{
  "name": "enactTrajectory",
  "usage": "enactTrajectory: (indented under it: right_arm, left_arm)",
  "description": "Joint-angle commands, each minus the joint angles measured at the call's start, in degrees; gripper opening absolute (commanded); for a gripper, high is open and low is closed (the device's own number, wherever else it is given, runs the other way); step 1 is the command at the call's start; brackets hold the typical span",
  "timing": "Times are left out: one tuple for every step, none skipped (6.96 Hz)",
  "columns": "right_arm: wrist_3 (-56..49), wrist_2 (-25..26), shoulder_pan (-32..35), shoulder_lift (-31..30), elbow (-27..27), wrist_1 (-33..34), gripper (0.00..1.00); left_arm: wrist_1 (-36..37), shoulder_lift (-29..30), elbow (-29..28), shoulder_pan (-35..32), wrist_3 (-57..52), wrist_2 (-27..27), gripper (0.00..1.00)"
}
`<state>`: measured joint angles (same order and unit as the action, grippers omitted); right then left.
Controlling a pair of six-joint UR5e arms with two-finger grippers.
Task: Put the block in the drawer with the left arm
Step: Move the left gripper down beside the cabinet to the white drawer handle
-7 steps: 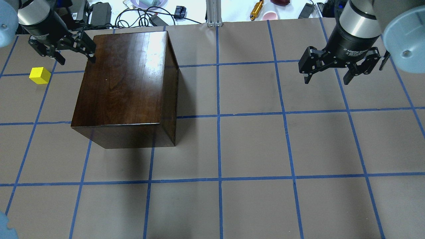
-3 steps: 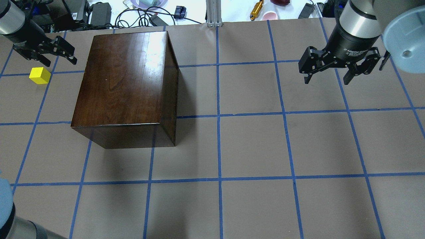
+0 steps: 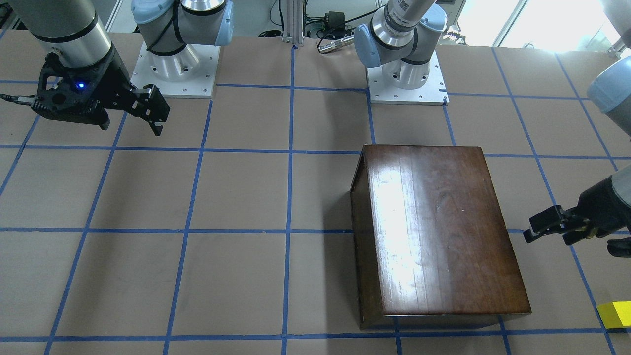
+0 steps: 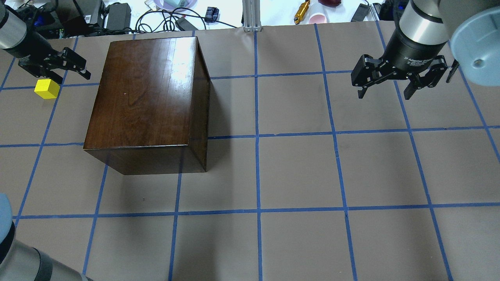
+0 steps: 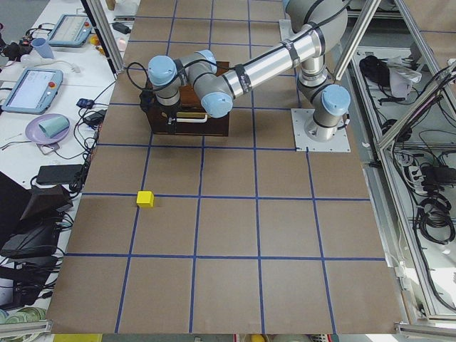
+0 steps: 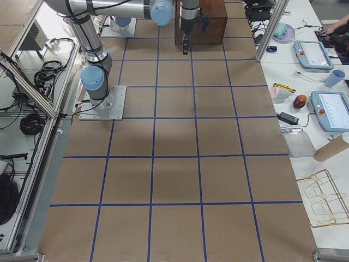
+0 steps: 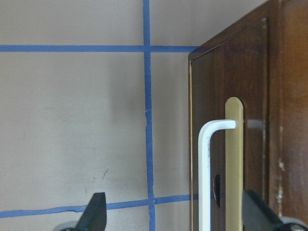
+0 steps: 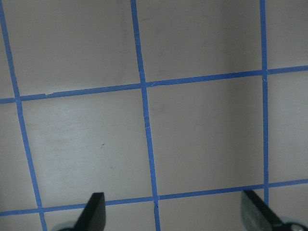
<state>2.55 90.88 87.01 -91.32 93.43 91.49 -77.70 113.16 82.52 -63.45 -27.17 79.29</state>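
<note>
The yellow block (image 4: 47, 88) lies on the table left of the dark cabinet (image 4: 148, 97); it also shows in the front view (image 3: 616, 314) and the left side view (image 5: 145, 199). The drawer is shut; only its dark front panel (image 7: 211, 82) and white handle (image 7: 206, 168) show, and the pale tray is hidden. My left gripper (image 4: 72, 77) is open and empty, high beside the cabinet's left face, just behind the block. In the left wrist view the handle lies between its fingers (image 7: 96, 214). My right gripper (image 4: 384, 95) hangs open and empty over bare table at the far right.
The table is brown paper with a blue tape grid (image 4: 256, 136). Cables and power adapters (image 4: 117, 13) and small items lie beyond the far edge. The robot bases (image 3: 172, 64) stand at the robot's side of the table.
My left gripper has moved left off the cabinet's top edge and down beside its left face, ending close behind the block. The right arm, block and cabinet have not moved.
</note>
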Motion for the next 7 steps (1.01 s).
enactTrajectory:
  right_arm:
    - [0.0, 0.0, 0.0, 0.0, 0.09, 0.0, 1.0]
    - [0.0, 0.0, 0.0, 0.0, 0.0, 0.0, 1.0]
    - [0.0, 0.09, 0.0, 0.0, 0.0, 0.0, 1.0]
    - [0.0, 0.0, 0.0, 0.0, 0.0, 0.0, 1.0]
    - [0.0, 0.0, 0.0, 0.0, 0.0, 0.0, 1.0]
    - [0.0, 0.0, 0.0, 0.0, 0.0, 0.0, 1.0]
    - [0.0, 0.0, 0.0, 0.0, 0.0, 0.0, 1.0]
  left_arm:
    - [-1.92, 1.88, 0.45, 0.09, -3.84, -0.19, 1.0]
    - [-4.54, 2.24, 0.45, 0.09, -4.12, -0.88, 1.0]
    - [-5.08, 2.33, 0.63, 0.17, -4.38, -1.41, 1.0]
    - [-5.09, 2.68, 0.63, 0.17, -4.39, -1.42, 1.0]
    - [-5.0, 3.12, 0.89, 0.17, -4.3, -1.5, 1.0]
    - [-4.91, 3.47, 0.98, 0.17, -4.3, -1.5, 1.0]
    - [-4.91, 4.0, 0.89, 0.17, -4.21, -1.5, 1.0]
